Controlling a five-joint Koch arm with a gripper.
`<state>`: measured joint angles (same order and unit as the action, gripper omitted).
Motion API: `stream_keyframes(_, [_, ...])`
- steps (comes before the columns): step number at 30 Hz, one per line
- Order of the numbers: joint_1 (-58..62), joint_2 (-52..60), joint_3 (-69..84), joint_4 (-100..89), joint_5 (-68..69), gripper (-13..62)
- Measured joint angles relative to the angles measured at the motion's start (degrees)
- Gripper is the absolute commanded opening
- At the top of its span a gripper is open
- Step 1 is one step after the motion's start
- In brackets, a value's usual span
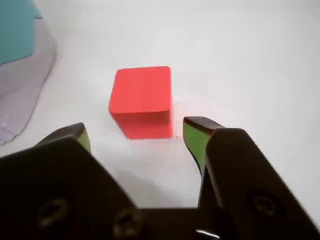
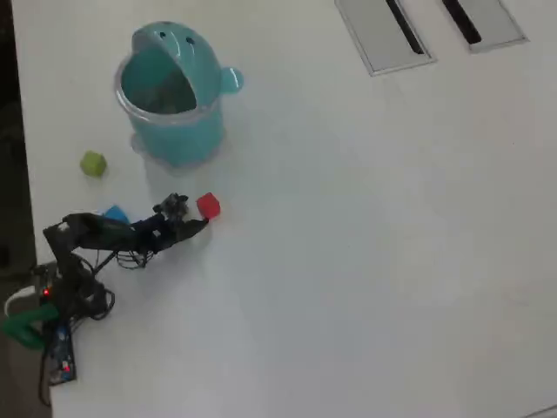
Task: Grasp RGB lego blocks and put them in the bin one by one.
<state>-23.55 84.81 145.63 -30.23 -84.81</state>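
Currently the gripper (image 1: 135, 132) is seen with its jaws spread apart, nothing clamped; green pads (image 1: 194, 137) are shown only in the wrist view. The red block (image 1: 142, 100) is placed on the white surface (image 1: 250, 60) just ahead of the tips, not touched as far as can be told. The green block (image 2: 93, 163) and blue block (image 2: 115, 214) are shown only in the overhead view, the blue one partly hidden by the arm. The teal bin (image 2: 174, 96) is seen from above with its mouth exposed; contents cannot be made out. Two grey slotted plates (image 2: 383, 33) are seen at the top edge. No writing can be read.
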Motion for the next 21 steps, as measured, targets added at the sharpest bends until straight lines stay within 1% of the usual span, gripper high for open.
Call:
stream_keyframes(12, [1.1, -8.2, -8.3, 0.0, 0.0, 33.7])
stream_keyframes(18, [1.4, -12.3, -9.2, -1.8, -0.1, 27.9])
stream_keyframes(21, [1.6, -12.6, -9.2, -3.0, 0.4, 19.2])
